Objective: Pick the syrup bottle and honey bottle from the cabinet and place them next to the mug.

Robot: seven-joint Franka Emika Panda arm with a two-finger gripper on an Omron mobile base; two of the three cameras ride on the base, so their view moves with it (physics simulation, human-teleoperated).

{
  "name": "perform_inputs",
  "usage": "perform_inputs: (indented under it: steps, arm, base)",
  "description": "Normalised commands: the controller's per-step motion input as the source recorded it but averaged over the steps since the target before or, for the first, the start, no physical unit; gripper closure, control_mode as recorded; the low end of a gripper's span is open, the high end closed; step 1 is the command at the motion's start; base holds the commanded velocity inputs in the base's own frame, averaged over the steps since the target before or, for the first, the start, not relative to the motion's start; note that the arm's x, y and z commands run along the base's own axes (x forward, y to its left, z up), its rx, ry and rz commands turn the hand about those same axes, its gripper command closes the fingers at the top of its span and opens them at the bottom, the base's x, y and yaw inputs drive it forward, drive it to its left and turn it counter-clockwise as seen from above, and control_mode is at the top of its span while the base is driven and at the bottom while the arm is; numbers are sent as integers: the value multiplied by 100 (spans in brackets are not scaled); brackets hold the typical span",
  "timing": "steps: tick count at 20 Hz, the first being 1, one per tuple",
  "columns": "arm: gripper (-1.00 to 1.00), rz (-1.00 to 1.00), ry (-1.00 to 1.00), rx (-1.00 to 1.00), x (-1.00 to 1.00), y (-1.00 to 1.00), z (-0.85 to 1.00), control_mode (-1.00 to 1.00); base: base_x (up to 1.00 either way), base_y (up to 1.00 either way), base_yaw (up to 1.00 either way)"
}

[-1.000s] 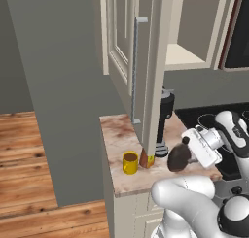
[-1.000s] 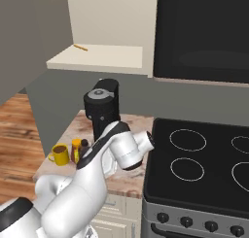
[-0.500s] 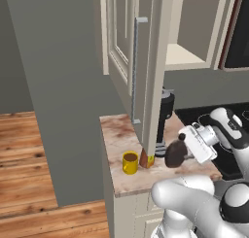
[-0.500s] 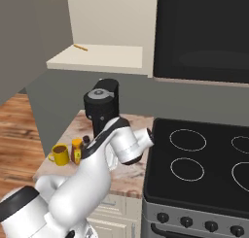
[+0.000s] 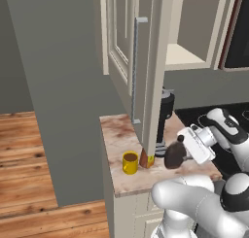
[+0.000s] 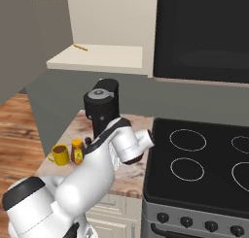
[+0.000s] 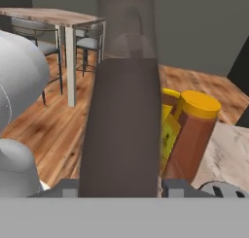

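One claw [image 5: 181, 153] grips the syrup bottle [image 5: 173, 155] beside the honey bottle [image 7: 192, 130]

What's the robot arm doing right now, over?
Gripper shut on syrup bottle, low over the counter. Honey bottle already beside mug. Open cabinet door hangs close by.

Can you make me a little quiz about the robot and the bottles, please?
1. True or false: the honey bottle stands on the counter right beside the mug.
2. What is the gripper shut on? A) the mug B) the syrup bottle C) the cabinet handle
3. Fill in: the cap of the honey bottle is ____.

Key: 1 true. 2 B. 3 yellow.
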Motion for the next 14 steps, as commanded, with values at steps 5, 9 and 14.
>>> perform_inputs:
  steps: [5,9,14]
  arm:
    - [100,0,0,0,0,0,-31,-100]
    - [100,0,-1,0,0,0,-21,-100]
    - [100,0,-3,0,1,0,-13,-100]
  base:
    - [0,0,0]
    - [0,0,0]
    - [0,0,0]
